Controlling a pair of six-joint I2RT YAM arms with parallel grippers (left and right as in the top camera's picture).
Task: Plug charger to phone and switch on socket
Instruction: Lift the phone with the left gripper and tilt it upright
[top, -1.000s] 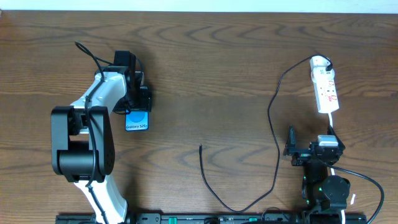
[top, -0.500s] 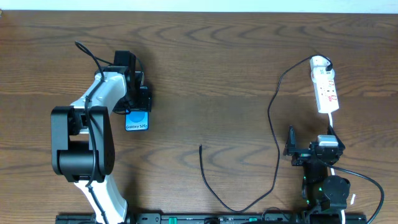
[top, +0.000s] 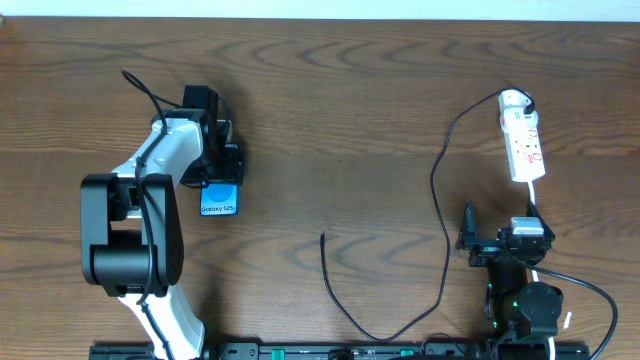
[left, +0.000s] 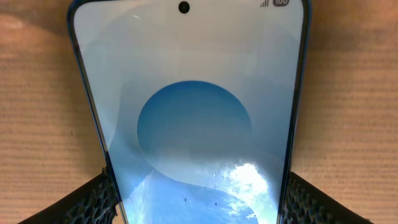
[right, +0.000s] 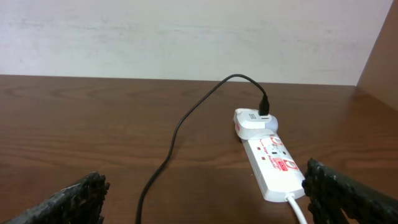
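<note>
Phone (top: 219, 197) shifted slightly | blue screen lit | L jaws grip it | R jaws open

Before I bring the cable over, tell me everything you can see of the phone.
The phone is a slim, glossy slab with dark edges, its screen lit blue with a round blob, "Galaxy S25+" text and a punch-hole camera. It faces screen-up left of the table's middle, its long edges pinched between the left gripper's fingers. Nothing is plugged into the part in view.
</note>
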